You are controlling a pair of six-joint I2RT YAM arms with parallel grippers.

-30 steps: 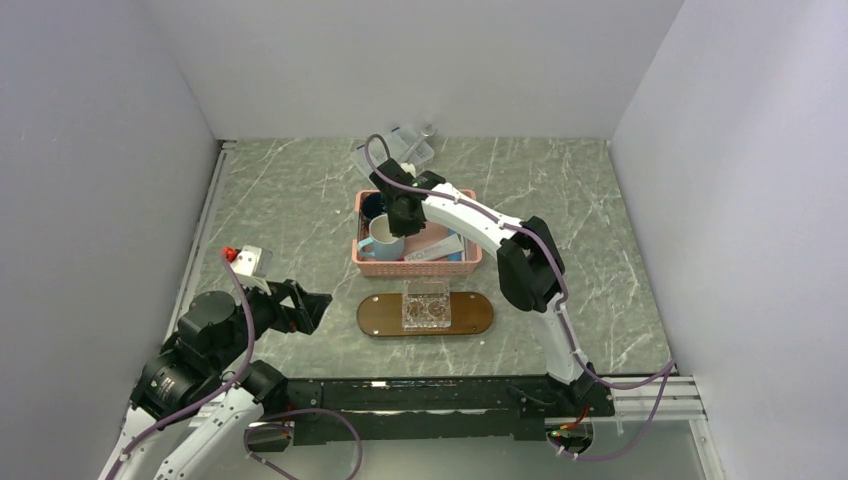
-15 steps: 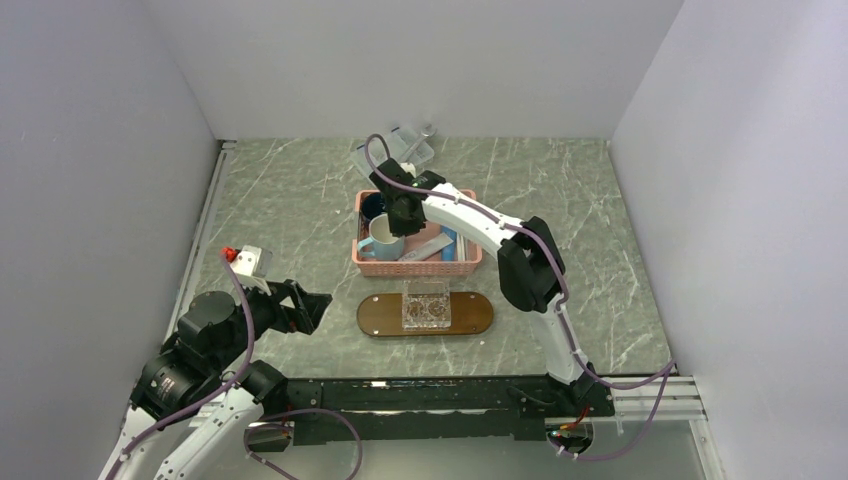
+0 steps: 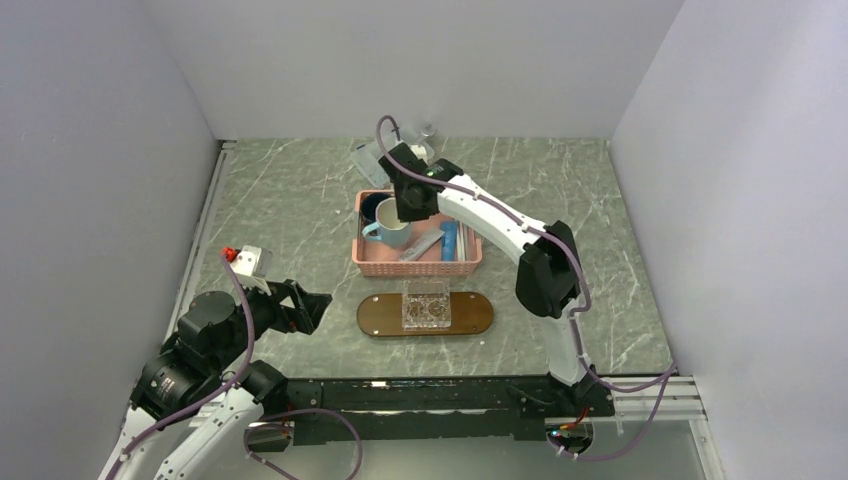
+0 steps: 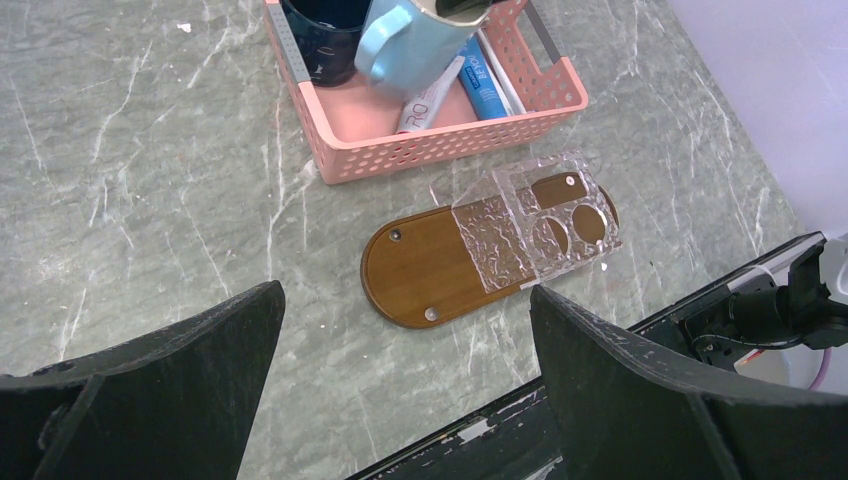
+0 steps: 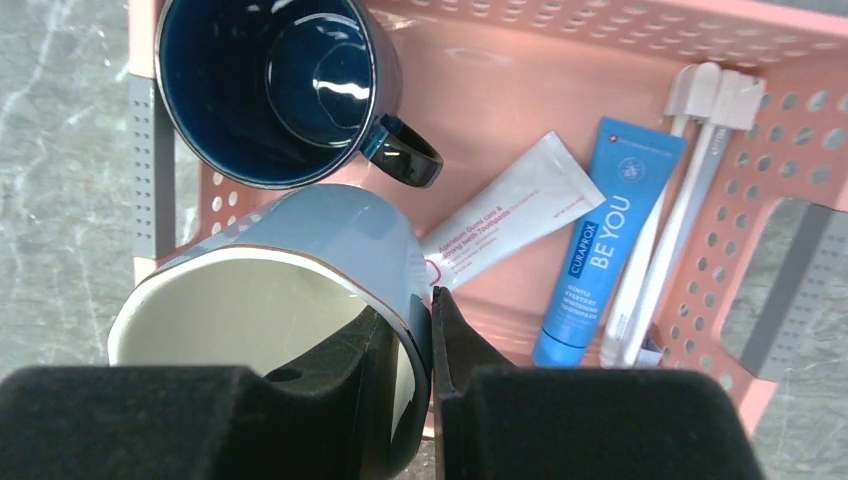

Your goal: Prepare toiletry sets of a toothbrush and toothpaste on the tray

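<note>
The right gripper (image 5: 430,330) pinches the rim of a light-blue ceramic mug (image 5: 330,240) over the pink slotted plastic basket (image 5: 600,15), where blue and white toothpaste tubes (image 5: 595,240) and white toothbrushes (image 5: 680,200) lie. The dark-brown oval wooden tray (image 4: 420,270) sits just before the basket. The left gripper (image 3: 318,302) gapes wide, empty.

The marbled green worktop (image 3: 290,200) is carrying a pink basket (image 3: 417,267), with a tray (image 3: 380,316) lying just in front and a clear container (image 3: 367,157) sitting behind.
</note>
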